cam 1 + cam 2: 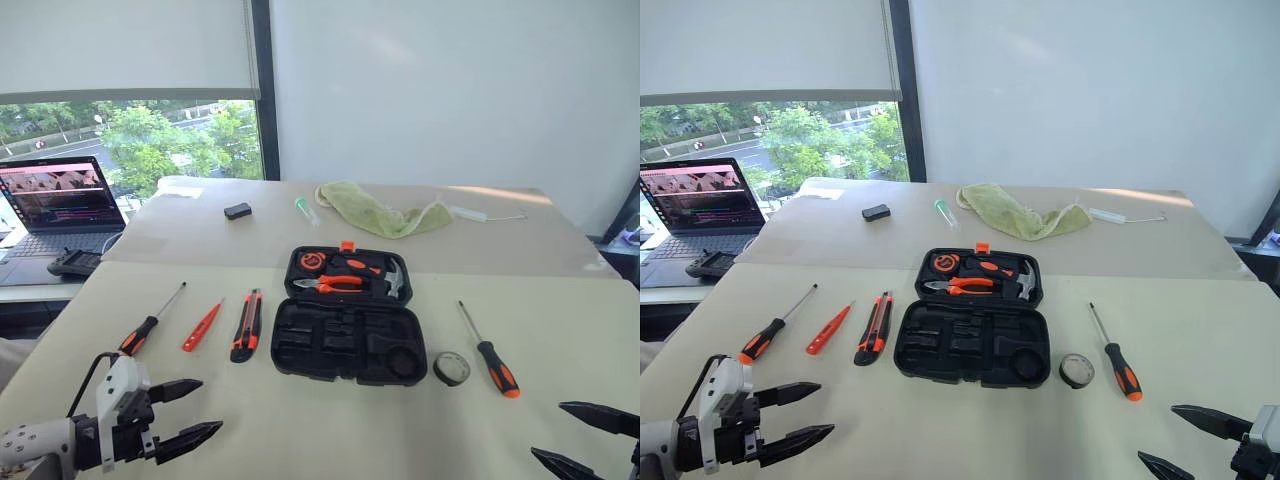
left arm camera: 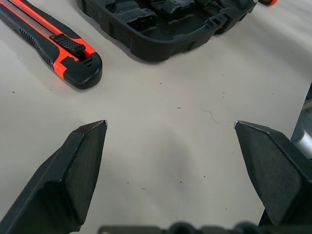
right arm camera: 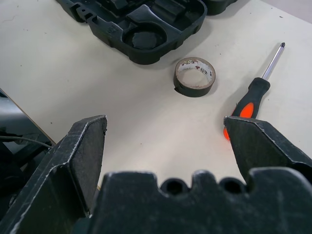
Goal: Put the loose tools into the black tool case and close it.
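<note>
Behind black tool case (image 1: 349, 330): green cloth (image 1: 382, 212), laptop (image 1: 60, 203).

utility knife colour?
Utility knife: orange and black, clearest in the left wrist view.

Bare table (image 1: 330, 430) in front of the open black tool case (image 1: 348, 340), utility knife (image 1: 246, 325) close on its left, tape roll (image 1: 451, 368) apparently just clear on its right, outer screwdrivers well apart

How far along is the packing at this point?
Nothing packed yet. The black tool case lies open, its near slots bare. Both grippers, left and right, are open and hold nothing. Left to do: two long screwdrivers, red screwdriver, utility knife, tape roll, then closing.
</note>
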You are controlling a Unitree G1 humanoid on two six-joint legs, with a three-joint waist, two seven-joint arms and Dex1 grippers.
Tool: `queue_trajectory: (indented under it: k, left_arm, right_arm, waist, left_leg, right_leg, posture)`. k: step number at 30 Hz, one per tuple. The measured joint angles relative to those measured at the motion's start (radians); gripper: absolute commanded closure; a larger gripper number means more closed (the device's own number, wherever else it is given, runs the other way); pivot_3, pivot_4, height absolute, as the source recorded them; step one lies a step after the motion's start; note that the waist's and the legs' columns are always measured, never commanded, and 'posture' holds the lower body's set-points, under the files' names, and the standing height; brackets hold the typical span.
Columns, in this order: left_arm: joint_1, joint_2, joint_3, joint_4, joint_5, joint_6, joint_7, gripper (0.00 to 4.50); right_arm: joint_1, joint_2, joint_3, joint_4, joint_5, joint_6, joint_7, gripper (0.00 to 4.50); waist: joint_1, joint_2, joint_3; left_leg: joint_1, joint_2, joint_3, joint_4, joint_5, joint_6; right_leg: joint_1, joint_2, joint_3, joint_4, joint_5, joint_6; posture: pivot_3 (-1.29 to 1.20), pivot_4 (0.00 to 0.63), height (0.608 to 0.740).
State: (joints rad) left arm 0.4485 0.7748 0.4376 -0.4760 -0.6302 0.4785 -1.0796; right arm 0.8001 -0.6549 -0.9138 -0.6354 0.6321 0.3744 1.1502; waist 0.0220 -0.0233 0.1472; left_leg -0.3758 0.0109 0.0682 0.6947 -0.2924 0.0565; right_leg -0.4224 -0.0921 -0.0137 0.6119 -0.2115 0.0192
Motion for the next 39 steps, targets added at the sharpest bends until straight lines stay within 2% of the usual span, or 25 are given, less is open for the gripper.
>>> queue_trajectory:
  k: [3, 6, 8, 10, 14, 18, 22, 25, 28, 32, 35, 39]
  left_arm:
    - [-0.019, -0.02, 0.004, 0.007, -0.014, 0.016, 0.032, 0.0]
    - [-0.163, -0.108, 0.017, 0.032, -0.082, 0.101, 0.208, 0.0]
    - [-0.202, -0.118, 0.032, 0.036, -0.085, 0.138, 0.293, 0.0]
    - [-0.243, -0.109, 0.056, 0.051, -0.077, 0.192, 0.394, 0.0]
    - [-0.389, 0.016, 0.058, 0.077, -0.049, 0.397, 0.57, 0.0]
    - [-0.539, 0.192, 0.035, 0.228, -0.028, 0.554, 0.593, 0.0]
    - [-0.706, 0.295, -0.101, 0.433, 0.035, 0.637, 0.561, 0.0]
    - [-0.804, 0.351, -0.267, 0.56, 0.085, 0.694, 0.489, 0.0]
    - [-0.854, 0.353, -0.379, 0.636, 0.131, 0.693, 0.442, 0.8]
    - [-0.909, 0.348, -0.452, 0.722, 0.202, 0.635, 0.392, 2.39]
    - [-0.912, 0.341, -0.454, 0.726, 0.209, 0.615, 0.357, 3.55]
    - [-0.904, 0.297, -0.377, 0.691, 0.16, 0.542, 0.27, 3.66]
  right_arm:
    - [-0.039, -0.001, 0.02, -0.004, 0.026, 0.01, -0.03, 0.05]
    - [-0.227, -0.005, 0.147, -0.098, 0.168, 0.045, -0.128, 0.05]
    - [-0.283, -0.011, 0.189, -0.14, 0.208, 0.044, -0.142, 0.05]
    - [-0.348, -0.039, 0.235, -0.15, 0.243, 0.046, -0.166, 0.05]
    - [-0.46, -0.111, 0.335, -0.17, 0.271, 0.051, -0.167, 0.05]
    - [-0.494, -0.158, 0.383, -0.179, 0.315, 0.062, -0.15, 0.05]
    - [-0.513, -0.186, 0.395, -0.185, 0.355, 0.068, -0.143, 0.05]
    - [-0.514, -0.196, 0.392, -0.201, 0.372, 0.068, -0.14, 0.05]
    - [-0.515, -0.199, 0.392, -0.207, 0.373, 0.069, -0.15, 0.0]
    - [-0.498, -0.199, 0.389, -0.234, 0.375, 0.069, -0.172, 0.0]
    - [-0.464, -0.193, 0.38, -0.253, 0.375, 0.069, -0.185, 0.0]
    - [-0.431, -0.166, 0.371, -0.265, 0.372, 0.068, -0.217, 0.0]
  waist:
    - [0.0, 0.0, 0.0]
    - [-0.007, 0.0, 0.0]
    - [-0.008, -0.001, 0.0]
    - [-0.008, -0.001, 0.0]
    - [-0.003, -0.004, 0.001]
    - [-0.004, -0.005, 0.002]
    - [-0.006, -0.006, 0.003]
    - [-0.008, -0.007, 0.003]
    - [-0.008, -0.009, 0.004]
    - [-0.007, -0.01, 0.004]
    - [-0.007, -0.01, 0.004]
    - [0.001, -0.011, 0.004]
  left_leg:
    - [0.001, 0.001, 0.0, 0.0, 0.0, 0.0]
    - [0.001, 0.002, 0.0, 0.001, 0.001, -0.001]
    - [0.002, 0.002, 0.0, 0.0, 0.001, -0.002]
    - [0.002, 0.002, 0.0, 0.0, 0.001, -0.003]
    - [0.0, 0.001, -0.001, 0.0, 0.001, -0.003]
    - [-0.001, 0.001, 0.0, 0.0, 0.0, -0.003]
    - [-0.001, 0.0, 0.0, 0.0, 0.0, -0.003]
    - [-0.002, 0.0, 0.0, 0.0, 0.0, -0.004]
    - [-0.002, 0.0, 0.001, 0.0, 0.0, -0.004]
    - [-0.002, 0.001, 0.0, 0.0, 0.0, -0.004]
    - [-0.002, 0.001, 0.0, 0.0, 0.0, -0.004]
    - [-0.007, 0.001, -0.001, 0.002, 0.0, -0.004]
  right_leg:
    - [0.001, 0.0, 0.0, -0.001, -0.001, 0.002]
    - [0.001, -0.001, 0.001, 0.001, 0.001, 0.006]
    - [0.001, 0.002, 0.0, 0.002, 0.003, 0.008]
    - [0.001, 0.004, 0.0, 0.002, 0.006, 0.004]
    - [0.0, 0.007, -0.002, 0.002, 0.006, 0.004]
    - [-0.001, 0.007, -0.002, 0.001, 0.006, 0.004]
    - [-0.001, 0.007, -0.002, 0.001, 0.006, 0.004]
    - [-0.001, 0.007, -0.002, 0.002, 0.006, 0.004]
    - [-0.001, 0.007, -0.002, 0.002, 0.006, 0.004]
    - [-0.002, 0.007, -0.001, 0.002, 0.006, 0.004]
    - [-0.002, 0.006, -0.001, 0.002, 0.006, 0.004]
    - [-0.004, 0.003, -0.003, 0.003, 0.006, 0.004]
  posture:
    - [0.0, 0.15, 0.74]
    - [0.0, 0.15, 0.74]
    - [0.0, 0.15, 0.74]
    - [0.0, 0.15, 0.74]
    - [0.0, 0.15, 0.74]
    - [0.0, 0.15, 0.74]
    - [0.0, 0.15, 0.74]
    - [0.0, 0.15, 0.74]
    - [0.0, 0.15, 0.74]
    - [0.0, 0.15, 0.74]
    - [0.0, 0.15, 0.74]
    - [0.0, 0.15, 0.74]
